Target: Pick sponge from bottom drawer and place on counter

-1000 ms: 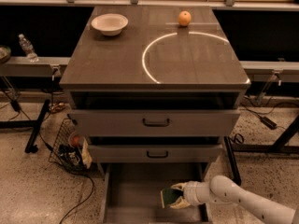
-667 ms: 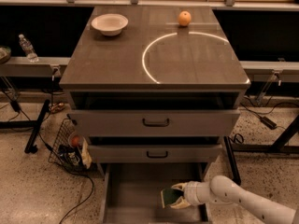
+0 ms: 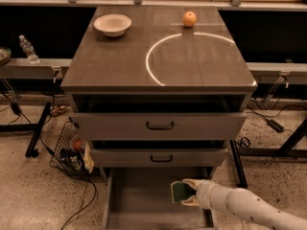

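Observation:
The sponge [image 3: 181,191], dark green face toward me with a pale edge, is held in my gripper [image 3: 188,194] at the right side of the open bottom drawer [image 3: 139,200]. My white arm reaches in from the lower right. The gripper is shut on the sponge and holds it well above the drawer's grey floor, tilted on edge. The counter [image 3: 120,61] with its thin white arc lies above, behind the two drawer fronts.
A white bowl [image 3: 112,24] and an orange [image 3: 189,18] stand at the back of the counter. Two closed drawer fronts with black handles [image 3: 159,126] are above the open drawer. A wire basket with clutter [image 3: 72,150] sits on the floor at the left.
The sponge and gripper have risen well up from the drawer's right side; the sponge looks more upright.

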`<state>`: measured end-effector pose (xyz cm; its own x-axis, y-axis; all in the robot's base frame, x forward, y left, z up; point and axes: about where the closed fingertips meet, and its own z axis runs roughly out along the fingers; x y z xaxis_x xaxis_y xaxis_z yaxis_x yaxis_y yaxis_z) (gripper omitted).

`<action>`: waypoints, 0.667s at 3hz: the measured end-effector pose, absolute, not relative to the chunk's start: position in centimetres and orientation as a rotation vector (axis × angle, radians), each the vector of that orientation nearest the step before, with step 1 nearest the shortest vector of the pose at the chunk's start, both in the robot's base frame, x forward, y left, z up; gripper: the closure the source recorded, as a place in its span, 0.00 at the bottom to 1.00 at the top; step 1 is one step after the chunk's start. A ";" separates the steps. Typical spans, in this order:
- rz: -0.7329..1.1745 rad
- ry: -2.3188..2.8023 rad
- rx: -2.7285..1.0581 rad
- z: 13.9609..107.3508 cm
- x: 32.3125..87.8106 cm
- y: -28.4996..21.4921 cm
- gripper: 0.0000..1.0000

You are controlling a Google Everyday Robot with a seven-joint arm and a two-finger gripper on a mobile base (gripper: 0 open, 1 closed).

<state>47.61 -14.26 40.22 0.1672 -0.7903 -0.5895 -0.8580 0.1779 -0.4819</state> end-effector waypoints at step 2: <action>-0.179 1.424 -1.637 54.2 41.7 -12.4 1.00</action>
